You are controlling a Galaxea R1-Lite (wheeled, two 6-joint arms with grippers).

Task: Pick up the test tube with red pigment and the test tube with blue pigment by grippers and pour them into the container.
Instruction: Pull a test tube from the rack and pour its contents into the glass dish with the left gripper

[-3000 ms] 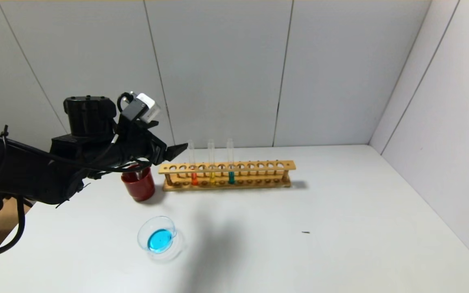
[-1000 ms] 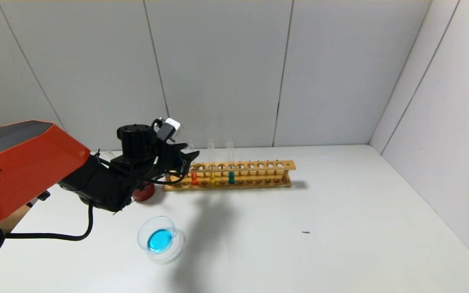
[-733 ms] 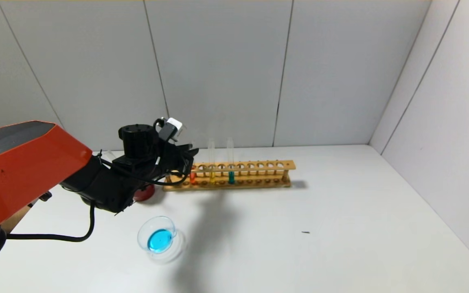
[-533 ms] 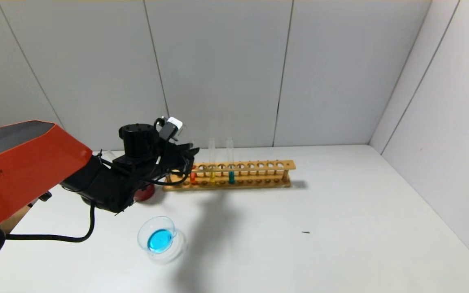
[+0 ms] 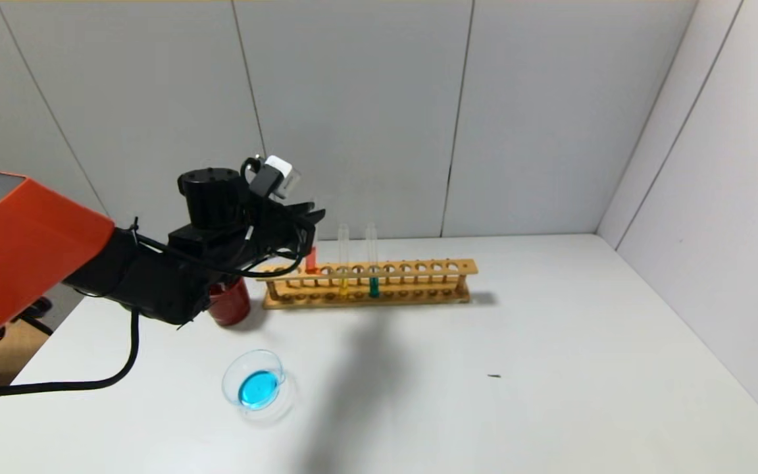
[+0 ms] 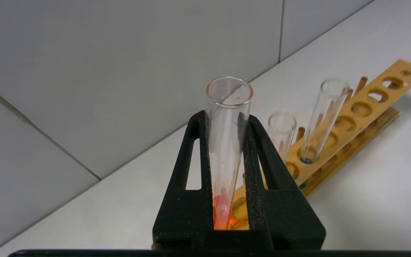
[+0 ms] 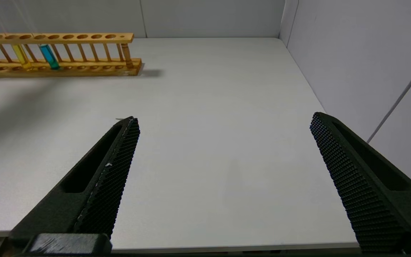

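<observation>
Head view: left claw (image 5: 310, 227) raised above the left end of the wooden rack (image 5: 369, 283), near the desk's far edge. Pinches the test tube with red pigment (image 5: 311, 258), held upright, its orange-red bottom level with the rack's top rail. Yellow tube (image 5: 342, 253) and teal tube (image 5: 372, 257) standing in the rack, just right of the lifted tube. Dark red cup (image 5: 227, 303) on the desk (image 5: 517, 342) just left of the rack, partly hidden behind the left arm. Container (image 5: 257, 385) nearer the desk's front edge, toward the front-left corner, well apart from the rack, holding a pool of blue liquid. The teal tube is the test tube with blue pigment.

Left wrist view: claw pressed against both sides of the red-pigment tube (image 6: 227, 142), foam pads (image 6: 253, 185) touching the glass. Open rim of the tube projecting beyond the fingertips; orange-red liquid seen low between the pads. Two further tubes upright in the rack (image 6: 362, 117) behind it.

Right wrist view: right claw (image 7: 223, 123) spread wide, holding nothing, hovering over the desk's front-right area. Rack (image 7: 84, 53) with yellow and blue-green liquid visible well apart, toward the far edge.
</observation>
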